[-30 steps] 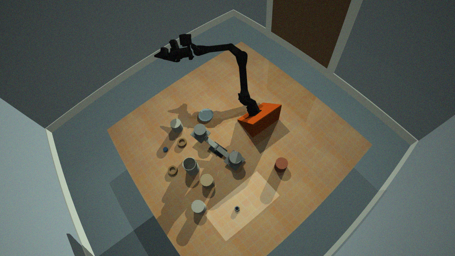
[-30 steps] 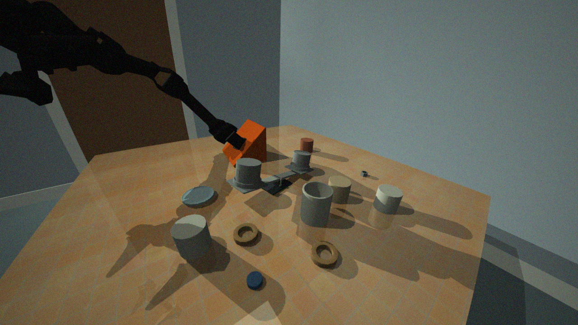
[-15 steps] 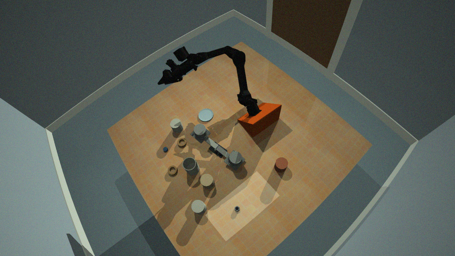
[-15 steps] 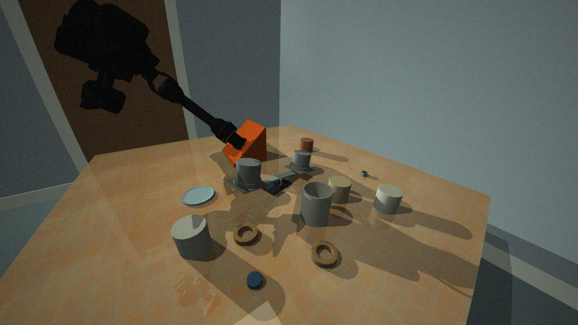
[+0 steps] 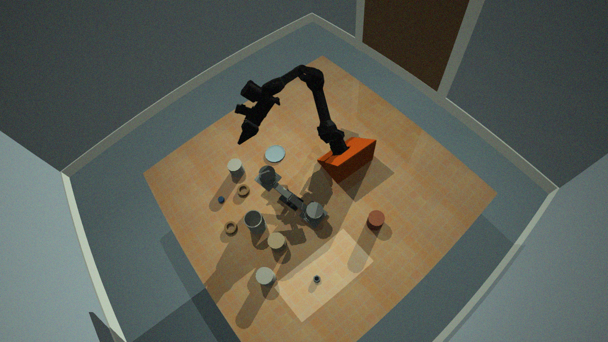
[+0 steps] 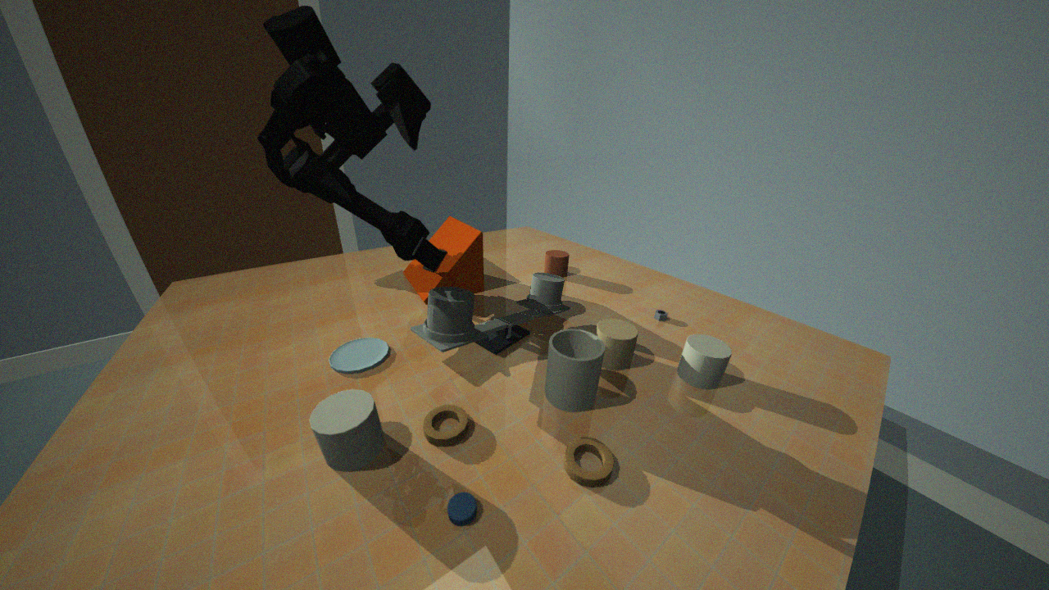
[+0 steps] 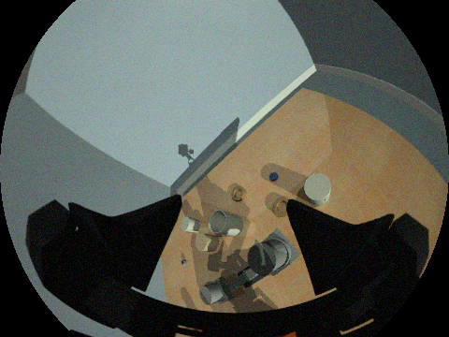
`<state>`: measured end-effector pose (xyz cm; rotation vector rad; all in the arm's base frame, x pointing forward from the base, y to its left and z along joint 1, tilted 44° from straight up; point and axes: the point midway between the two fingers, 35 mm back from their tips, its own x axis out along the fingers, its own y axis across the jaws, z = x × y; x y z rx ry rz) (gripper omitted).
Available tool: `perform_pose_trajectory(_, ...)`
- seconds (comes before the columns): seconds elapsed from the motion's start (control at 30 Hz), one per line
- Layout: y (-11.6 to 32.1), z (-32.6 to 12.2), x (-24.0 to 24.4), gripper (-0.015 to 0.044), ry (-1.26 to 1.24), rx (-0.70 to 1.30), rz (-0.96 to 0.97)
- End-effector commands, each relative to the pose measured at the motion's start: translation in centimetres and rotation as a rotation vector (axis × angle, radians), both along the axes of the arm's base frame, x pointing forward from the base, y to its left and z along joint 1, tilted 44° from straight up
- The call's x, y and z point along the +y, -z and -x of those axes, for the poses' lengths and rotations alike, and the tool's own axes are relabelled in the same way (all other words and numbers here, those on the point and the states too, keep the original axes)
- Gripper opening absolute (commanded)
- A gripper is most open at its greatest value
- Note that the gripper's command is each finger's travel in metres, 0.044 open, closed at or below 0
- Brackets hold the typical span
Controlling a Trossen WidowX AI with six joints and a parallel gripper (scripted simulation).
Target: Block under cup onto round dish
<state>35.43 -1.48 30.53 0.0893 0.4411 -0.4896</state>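
My gripper (image 7: pixel 235 203) is open and empty, high above the table and pointing down toward the balance. The balance (image 5: pixel 283 193) (image 6: pixel 495 325) carries two grey upside-down cups. One cup (image 5: pixel 267 175) (image 6: pixel 450 311) (image 7: pixel 281 253) stands on the end beside the dish, partly in the arm's shadow. The other cup (image 5: pixel 314 210) (image 6: pixel 546 292) (image 7: pixel 212 294) stands on the far end. The dish-side end looks raised, its shadow apart from its plate; the far end looks lower. The pale blue round dish (image 5: pixel 275 154) (image 6: pixel 359 355) has nothing on it. No block shows.
An orange wedge (image 5: pixel 356 159) (image 6: pixel 458 252) surrounds the arm's base. A pale cylinder (image 5: pixel 234 166) (image 6: pixel 348 428) (image 7: pixel 317 189) stands near the dish. A tall open grey cup (image 5: pixel 254 221) (image 6: pixel 574 370), a tan cylinder (image 5: pixel 276 241) (image 6: pixel 616 343) and two brown rings stand beyond the balance.
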Motion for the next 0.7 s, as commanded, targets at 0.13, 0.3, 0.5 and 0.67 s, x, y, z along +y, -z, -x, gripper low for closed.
perform_pose_trajectory(0.13,5.7,2.1,4.1,0.044,-0.09,0.204,0.071)
perform_pose_trajectory(0.3,8.9,4.2,6.5,0.044,-0.157,0.329,0.146)
perform_pose_trajectory(0.5,12.2,7.2,8.4,0.044,-0.234,0.463,0.262)
perform_pose_trajectory(0.67,14.3,9.7,9.4,0.044,-0.297,0.559,0.379)
